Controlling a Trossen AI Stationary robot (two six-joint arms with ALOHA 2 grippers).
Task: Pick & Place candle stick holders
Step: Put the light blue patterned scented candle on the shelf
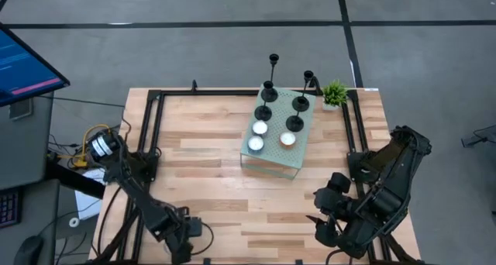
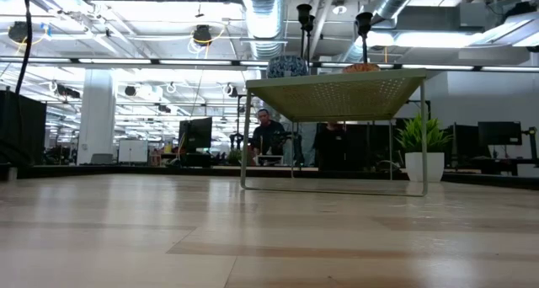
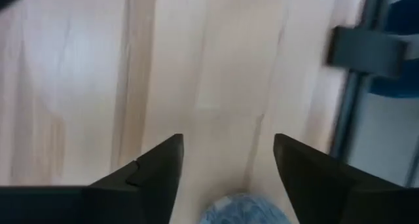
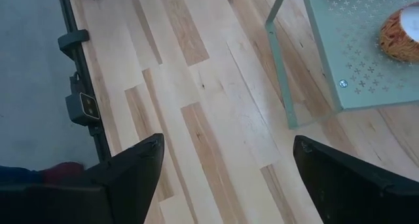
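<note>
At frame centre, 4 candle stick holders (image 1: 280,94) crowd the stand (image 1: 304,158); both empty hands, left hand (image 1: 183,248) and right hand (image 1: 324,226), gape, and a reach could topple neighbours.

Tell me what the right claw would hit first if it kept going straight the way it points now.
The right claw, open and empty, points down at bare wooden tabletop; it would likely meet that first. The green mesh stand's leg lies off to one side, though depth is hard to judge.

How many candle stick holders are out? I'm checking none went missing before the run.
4, all at the far end of the green stand: far left, far right, near left, near right. None looks hidden.
</note>
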